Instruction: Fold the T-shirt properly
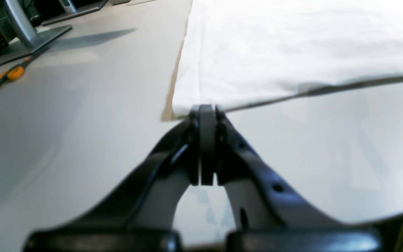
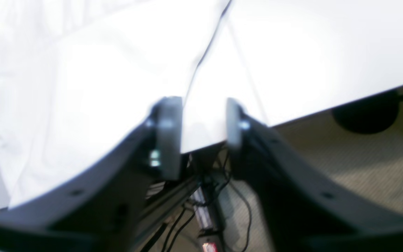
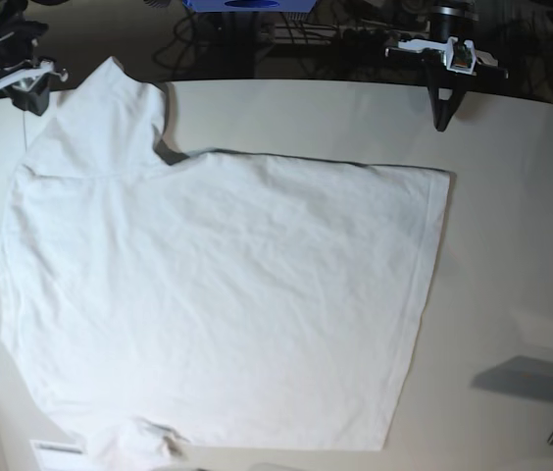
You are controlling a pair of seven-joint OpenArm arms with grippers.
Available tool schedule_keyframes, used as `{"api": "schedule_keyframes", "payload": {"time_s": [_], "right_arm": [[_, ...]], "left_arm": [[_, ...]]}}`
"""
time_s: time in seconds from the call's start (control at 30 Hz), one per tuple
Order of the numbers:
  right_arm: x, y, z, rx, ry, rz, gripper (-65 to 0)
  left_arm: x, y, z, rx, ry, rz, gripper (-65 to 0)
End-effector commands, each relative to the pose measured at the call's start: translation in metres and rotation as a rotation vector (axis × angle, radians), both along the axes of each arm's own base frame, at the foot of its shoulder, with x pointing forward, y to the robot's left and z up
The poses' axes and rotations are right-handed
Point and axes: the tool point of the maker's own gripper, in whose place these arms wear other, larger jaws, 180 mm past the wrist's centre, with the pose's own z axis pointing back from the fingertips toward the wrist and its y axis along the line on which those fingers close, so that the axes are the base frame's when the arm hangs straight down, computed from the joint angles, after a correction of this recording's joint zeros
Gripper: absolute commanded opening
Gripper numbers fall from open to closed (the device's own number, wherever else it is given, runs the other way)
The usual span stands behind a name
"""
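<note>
T-shirt: a plain white short-sleeved T-shirt (image 3: 218, 294) lies spread nearly flat across the pale table (image 3: 512, 245), filling most of the base view; light wrinkles run over the body.
Sleeve: one sleeve (image 3: 110, 113) reaches up toward the table's far edge at the view's upper left; the cloth at the bottom edge near the lower left is bunched into a small lump (image 3: 154, 442).
Hem: the straight hem (image 3: 424, 294) faces the view's right, its upper corner lying just below the left arm.
Left gripper: the left gripper (image 1: 206, 112) is raised well above the table with its dark jaws pressed together, the tips lining up with the corner of the shirt's edge only in the wrist view; no cloth is pinched between them. In the base view this arm stands at the far edge, upper right, pointing down at the table.
Right gripper: the right gripper (image 2: 201, 122) hangs with its jaws parted and nothing between them, at the table's edge beside the white cloth, floor and cables visible below. In the base view it sits at the upper-left corner, just beside the sleeve.
Table edge: an orange-handled tool (image 1: 9, 74) lies on the table near a grey monitor stand (image 1: 23, 31), well apart from the shirt, in the left wrist view.
Label: a small white tag (image 3: 58, 448) shows at the shirt's lower-left edge.
</note>
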Motion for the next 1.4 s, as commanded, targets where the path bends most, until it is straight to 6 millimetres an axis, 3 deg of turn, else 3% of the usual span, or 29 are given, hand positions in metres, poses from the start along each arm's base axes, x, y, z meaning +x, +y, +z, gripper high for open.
{"api": "schedule_keyframes", "payload": {"time_s": [0.0, 0.07, 0.43, 0.67, 0.97, 1.2, 1.27, 1.37], "right_arm": [[0.003, -0.001, 0.008, -0.007, -0.026, 0.010, -37.1], [0.003, 0.005, 0.008, -0.003, -0.029, 0.049, -32.2], [-0.003, 0.024, -0.019, 0.079, 0.032, 0.121, -32.1], [-0.008, 0.029, -0.024, 0.094, 0.070, 0.148, -32.4], [-0.009, 0.053, -0.030, 0.133, 0.091, 0.210, -32.5], [-0.009, 0.061, -0.032, 0.147, 0.096, 0.229, -32.6], [-0.011, 0.062, -0.033, 0.149, 0.100, 0.232, -34.4], [-0.019, 0.063, -0.036, 0.155, 0.133, 0.239, -42.1]], "left_arm": [[-0.001, 0.002, 0.007, 0.004, -0.025, -0.002, -65.0], [-0.001, 0.003, 0.007, 0.006, -0.025, 0.000, -65.0], [0.000, 0.002, 0.006, 0.003, -0.023, -0.003, -65.0], [-0.001, 0.006, -0.002, 0.006, -0.008, 0.008, -65.0], [-0.003, 0.010, -0.015, 0.004, 0.023, 0.026, -65.0], [0.000, 0.031, -0.009, -0.094, -0.015, 0.149, -65.0], [0.001, 0.035, -0.008, -0.109, -0.023, 0.170, -65.0], [0.006, 0.038, -0.005, -0.108, -0.034, 0.165, -65.0]]}}
